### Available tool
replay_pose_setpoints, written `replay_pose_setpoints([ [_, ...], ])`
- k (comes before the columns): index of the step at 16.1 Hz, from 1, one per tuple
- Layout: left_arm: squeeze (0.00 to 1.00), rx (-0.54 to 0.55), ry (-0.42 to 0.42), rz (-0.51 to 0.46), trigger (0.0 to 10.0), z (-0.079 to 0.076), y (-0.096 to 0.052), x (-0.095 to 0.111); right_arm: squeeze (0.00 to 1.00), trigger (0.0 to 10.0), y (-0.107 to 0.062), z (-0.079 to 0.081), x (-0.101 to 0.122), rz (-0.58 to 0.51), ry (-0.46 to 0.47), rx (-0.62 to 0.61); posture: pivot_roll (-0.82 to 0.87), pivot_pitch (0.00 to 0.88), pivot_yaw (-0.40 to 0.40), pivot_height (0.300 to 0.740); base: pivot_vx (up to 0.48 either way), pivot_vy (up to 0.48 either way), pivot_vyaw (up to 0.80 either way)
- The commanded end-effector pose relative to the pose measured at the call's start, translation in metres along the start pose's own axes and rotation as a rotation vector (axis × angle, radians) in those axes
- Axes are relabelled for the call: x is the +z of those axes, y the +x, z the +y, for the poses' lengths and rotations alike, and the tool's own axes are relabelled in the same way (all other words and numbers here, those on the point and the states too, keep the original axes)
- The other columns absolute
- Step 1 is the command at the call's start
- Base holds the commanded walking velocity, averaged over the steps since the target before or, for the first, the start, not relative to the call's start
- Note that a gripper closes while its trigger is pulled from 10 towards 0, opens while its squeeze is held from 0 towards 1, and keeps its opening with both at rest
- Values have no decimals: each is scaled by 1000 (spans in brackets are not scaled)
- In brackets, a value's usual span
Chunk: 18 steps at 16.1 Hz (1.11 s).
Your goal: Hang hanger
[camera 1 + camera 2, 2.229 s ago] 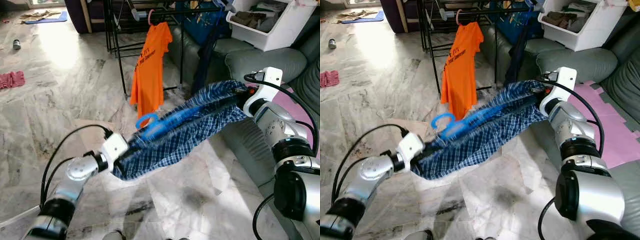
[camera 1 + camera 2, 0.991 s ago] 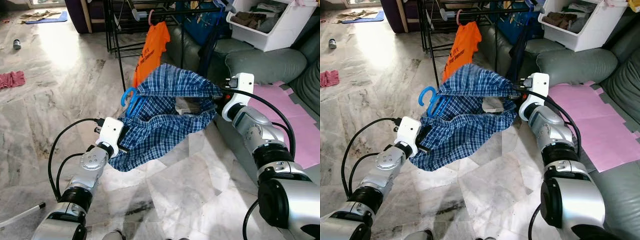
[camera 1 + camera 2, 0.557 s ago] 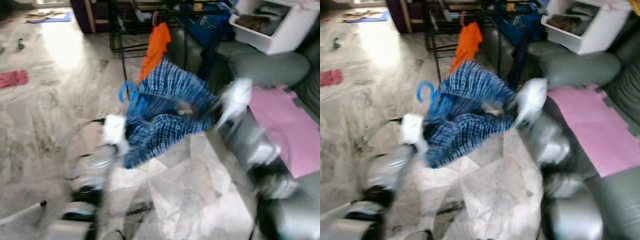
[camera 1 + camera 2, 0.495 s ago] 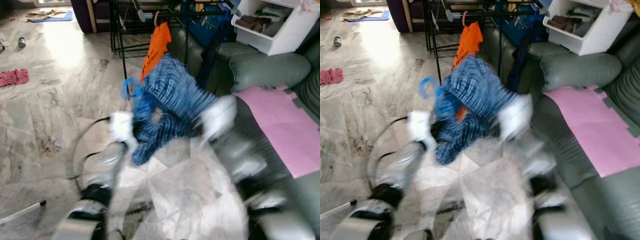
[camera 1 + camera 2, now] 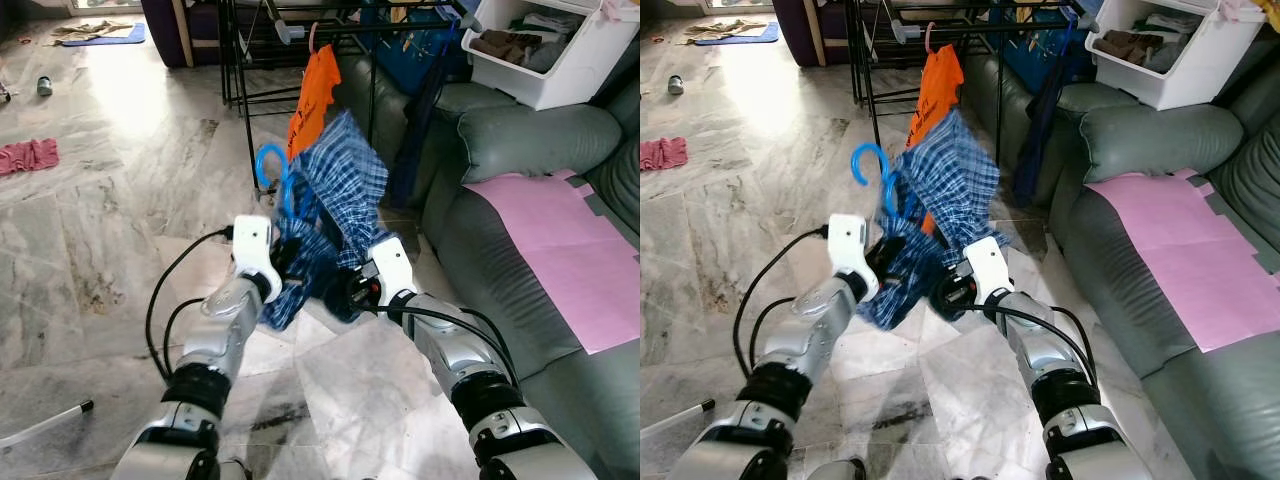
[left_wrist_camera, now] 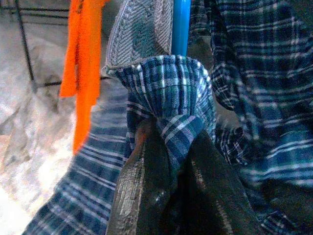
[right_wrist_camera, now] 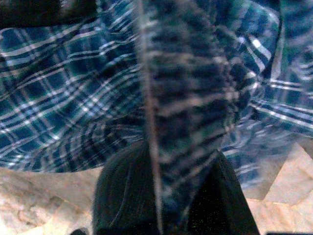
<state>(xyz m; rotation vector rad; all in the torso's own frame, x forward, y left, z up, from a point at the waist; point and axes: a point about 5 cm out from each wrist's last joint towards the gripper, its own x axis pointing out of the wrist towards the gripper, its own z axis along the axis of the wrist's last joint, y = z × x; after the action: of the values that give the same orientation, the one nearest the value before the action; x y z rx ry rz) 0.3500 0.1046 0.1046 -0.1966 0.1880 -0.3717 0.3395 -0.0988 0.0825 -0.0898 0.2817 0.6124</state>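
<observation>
Both arms are drawn in close together in front of the robot, holding one blue plaid shirt (image 5: 335,190) bunched between them. The left claw (image 6: 168,147) is pinched tight on a fold of the plaid cloth, with the shaft of the blue hanger (image 5: 272,172) rising just above its fingertips; its hook stands up above that claw, free and open towards the rack. The right claw (image 7: 161,166) is likewise closed on a hanging pleat of the same shirt, just beside the left one.

Held this way, I'd say, the two grips keep the garment gathered on the hanger so it can't slide off while the hook is carried up to the rail.

Beyond the claws, well apart from them, stands one black clothes rack (image 5: 300,20) with one orange T-shirt (image 5: 312,90) already hanging on it, and a dark blue garment (image 5: 415,60) further along. To the right claw's side runs a grey sofa (image 5: 520,130) with one pink mat (image 5: 560,250) on it.

By my count: one hanger in hand, one plaid shirt, two claws gripping it. The hook has not yet reached the rail.
</observation>
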Motion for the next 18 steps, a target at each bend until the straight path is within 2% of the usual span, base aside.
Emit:
replay_pose_setpoints([
  [1, 0, 1, 15, -58, 3804, -2, 0, 18, 0, 0, -2, 6, -13, 50, 5, 19, 67, 86, -100, 740, 0, 0, 0],
  [2, 0, 2, 14, -55, 2980, -2, 0, 18, 0, 745, -3, 9, -15, 55, -15, 26, 67, 86, -99, 740, 0, 0, 0],
  [3, 0, 0, 28, -43, 2157, -1, -1, 18, 12, 10000, -4, 11, -19, 67, -61, 25, 67, 86, -97, 740, 0, 0, 0],
  [4, 0, 13, 36, -44, 0, 1, -2, 18, 1000, 10000, -6, 11, -21, 74, -92, 26, 66, 86, -97, 740, 0, 0, 0],
  [5, 0, 25, 26, -38, 0, 3, -2, 18, 1000, 10000, -11, 10, -26, 94, -229, 21, 65, 85, -96, 740, 0, 0, 0],
  [8, 0, 42, 30, -25, 0, 7, -3, 17, 1000, 10000, -21, 18, -31, 100, -322, 76, 61, 81, -94, 740, 0, 0, 0],
  [10, 0, 46, 28, -27, 0, 8, -3, 18, 1000, 10000, -27, 25, -33, 103, -330, 135, 59, 81, -91, 740, 0, 0, 0],
  [12, 0, 44, 33, -29, 0, 10, -3, 20, 1000, 10000, -38, 33, -26, 72, -364, 259, 57, 79, -86, 740, 0, 0, 0],
  [14, 0, 40, 59, -19, 0, 14, -4, 21, 1000, 10000, -49, 33, -16, 44, -416, 349, 55, 77, -82, 740, 0, 0, 0],
  [15, 0, 22, 83, -12, 0, 19, -6, 21, 1000, 10000, -58, 28, -5, 27, -459, 398, 51, 77, -78, 740, 0, 0, 0],
  [16, 0, -15, 151, 6, 0, 24, -10, 20, 1000, 10000, -65, 20, 4, 29, -499, 420, 46, 78, -75, 740, 0, 0, 0],
  [17, 0, -72, 242, 34, 0, 31, -15, 18, 0, 10000, -73, 8, 12, 48, -554, 441, 44, 79, -75, 740, 0, 0, 0],
  [18, 0, -112, 301, 67, 0, 37, -20, 16, 0, 10000, -77, -2, 16, 69, -585, 438, 42, 82, -74, 740, 0, 0, 0],
])
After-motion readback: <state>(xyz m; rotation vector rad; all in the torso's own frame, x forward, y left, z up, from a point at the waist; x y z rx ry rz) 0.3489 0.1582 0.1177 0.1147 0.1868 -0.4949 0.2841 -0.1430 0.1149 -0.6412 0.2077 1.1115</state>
